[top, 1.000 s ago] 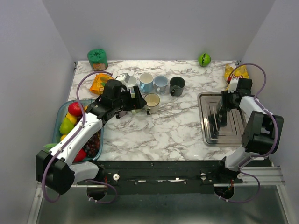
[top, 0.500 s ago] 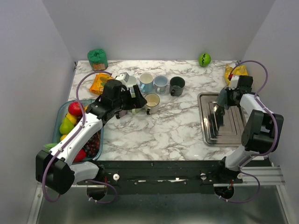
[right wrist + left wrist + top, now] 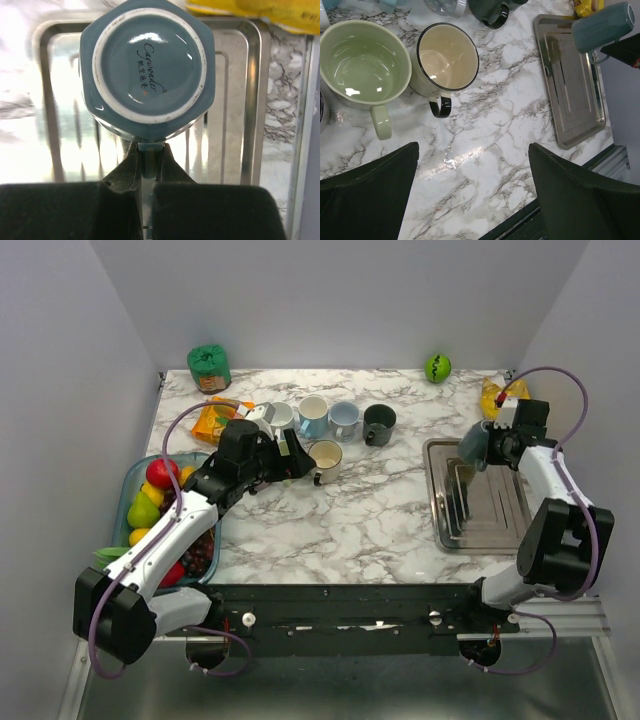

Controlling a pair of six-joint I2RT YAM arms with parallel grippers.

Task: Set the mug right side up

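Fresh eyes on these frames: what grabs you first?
The right gripper pinches a blue-grey mug by its handle above the steel tray on the right, the mug's base facing the wrist camera. Next, the open left gripper hovers over an upright cream mug and pale green mug at centre-left.

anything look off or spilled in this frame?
Only the blue mug: the right gripper holds it by the handle above the tray, tipped over, base facing the wrist camera. The other mugs on the table stand upright and look empty. No spill or damage visible.
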